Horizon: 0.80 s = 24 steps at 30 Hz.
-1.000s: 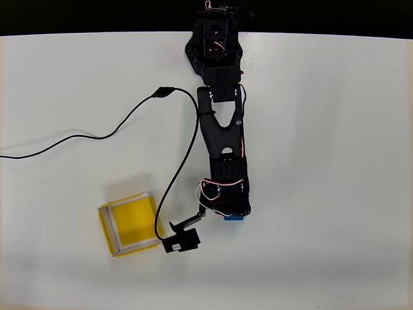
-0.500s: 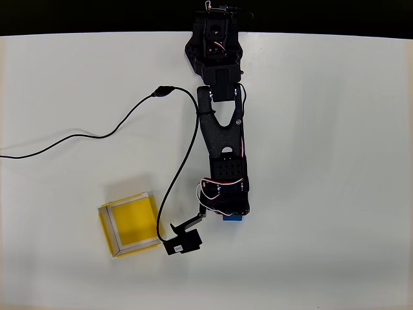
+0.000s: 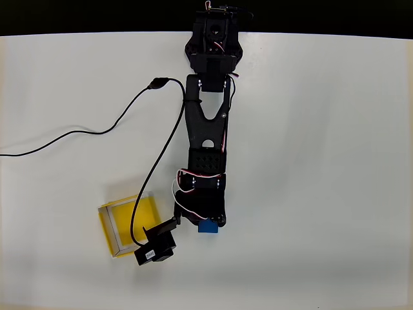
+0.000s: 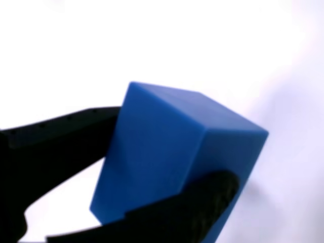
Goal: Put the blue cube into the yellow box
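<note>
One blue cube (image 4: 172, 162) — clamped in the end effector (image 4: 152, 167).

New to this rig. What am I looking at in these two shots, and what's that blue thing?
It is one small black robot arm bolted at the far edge of a white table. The overhead view looks straight down on the whole scene; the wrist view comes from a camera riding on the arm, right behind its two-fingered hand. In that close view the dark fingers are shut on the blue cube. From above, the cube peeks out under the arm's tip, to the right of the yellow box, a shallow tray. A thin black cable trails across the table.
</note>
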Motion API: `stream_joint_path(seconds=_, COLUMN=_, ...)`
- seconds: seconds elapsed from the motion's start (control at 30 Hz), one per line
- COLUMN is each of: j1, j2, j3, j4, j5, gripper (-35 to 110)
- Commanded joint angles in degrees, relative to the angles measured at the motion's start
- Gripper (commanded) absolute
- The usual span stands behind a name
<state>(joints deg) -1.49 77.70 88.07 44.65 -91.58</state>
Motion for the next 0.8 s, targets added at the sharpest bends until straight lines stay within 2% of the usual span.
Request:
stream_joint_path(seconds=0.0, j1=2.46, j2=14.50, j3=-0.70, j4=-2.90, j5=-3.25, gripper=16)
stream_joint_path(seconds=0.3, j1=12.74, j2=22.94, j3=1.67, j4=-11.69, j5=-10.02, gripper=15)
stream_joint_path(seconds=0.47, j1=18.98, j2=18.63, j3=-0.35, j4=-16.70, j5=-10.99, gripper=15)
stream_joint_path(seconds=0.77, j1=25.40, j2=4.57, j3=-9.58, j4=-19.25, j5=-9.67, gripper=15)
